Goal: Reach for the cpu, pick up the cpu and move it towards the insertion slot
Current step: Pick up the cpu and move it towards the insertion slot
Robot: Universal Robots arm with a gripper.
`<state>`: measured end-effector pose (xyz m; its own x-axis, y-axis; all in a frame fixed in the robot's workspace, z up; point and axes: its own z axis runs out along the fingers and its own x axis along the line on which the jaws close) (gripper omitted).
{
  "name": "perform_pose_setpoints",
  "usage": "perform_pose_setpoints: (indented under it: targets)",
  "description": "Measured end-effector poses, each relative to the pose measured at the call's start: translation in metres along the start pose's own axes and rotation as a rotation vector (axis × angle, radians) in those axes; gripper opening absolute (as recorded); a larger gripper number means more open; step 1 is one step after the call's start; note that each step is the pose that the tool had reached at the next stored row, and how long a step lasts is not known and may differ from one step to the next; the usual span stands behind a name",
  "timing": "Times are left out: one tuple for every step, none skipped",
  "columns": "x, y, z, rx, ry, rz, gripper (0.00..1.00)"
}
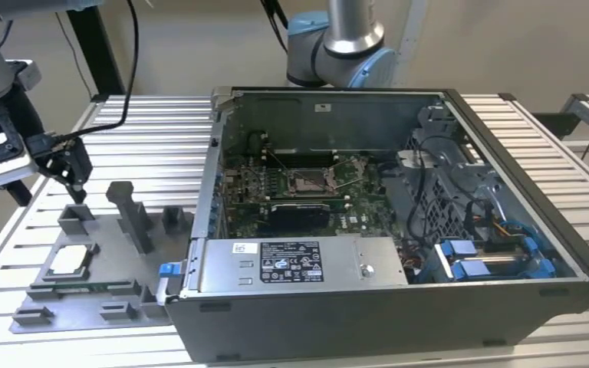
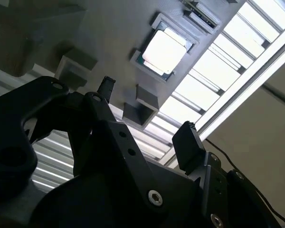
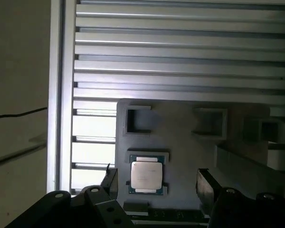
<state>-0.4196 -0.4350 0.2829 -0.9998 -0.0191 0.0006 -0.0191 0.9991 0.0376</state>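
In the exterior view, the tool (image 1: pixel 76 188) is hanging above the grey tray (image 1: pixel 95 310) on the bench (image 1: pixel 151 130), at the exterior view's left. The cpu (image 1: pixel 70 261) is lying flat in a pocket of that tray, and nothing is touching it. The insertion slot (image 1: pixel 310 182) is sitting inside the open computer case (image 1: pixel 376 295), well apart from the chip. This view is good for seeing where the tray and the slot lie.

In the second wrist view, the tool's two fingers (image 2: pixel 187 142) are standing apart and holding nothing. The chip is shining in its pocket beyond them.

In the first wrist view, the chip is sitting between the two fingers but closer to one than the other. That view is giving a close look at that gap and at the pocket walls.

I think that could cause trouble. If the tool goes down off the middle, one finger may hit the pocket wall or tip the chip.
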Motion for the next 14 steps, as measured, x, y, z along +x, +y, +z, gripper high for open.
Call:
perform_pose_setpoints:
  targets:
    - [0.0000,0.0000,0.0011,-0.0001,-0.0001,0.000,1.00]
    - [0.0000,-0.0001,0.0025,-0.0002,-0.0002,0.000,1.00]
    - [0.0001,-0.0002,0.0036,-0.0001,-0.0002,0.000,1.00]
    - [0.0002,-0.0002,0.0046,-0.0001,-0.0001,0.000,1.00]
    - [0.0003,-0.0002,0.0054,-0.0001,-0.0002,0.000,1.00]
    - [0.0004,-0.0003,0.0062,-0.0001,-0.0001,0.000,1.00]
    - [0.0005,-0.0004,0.0070,-0.0001,-0.0001,0.000,1.00]
    - [0.0005,-0.0004,0.0078,0.0000,-0.0001,0.000,1.00]
    - [0.0006,-0.0005,0.0086,-0.0001,-0.0001,0.000,1.00]
    - [0.0007,-0.0005,0.0094,0.0000,0.0000,0.000,1.00]
    - [0.0007,-0.0006,0.0103,-0.0001,-0.0001,0.000,1.00]
    - [0.0008,-0.0006,0.0111,-0.0001,-0.0001,0.000,1.00]
    - [0.0009,-0.0006,0.0120,-0.0001,-0.0001,0.000,1.00]
    - [0.0010,-0.0007,0.0128,-0.0001,-0.0001,0.000,1.00]
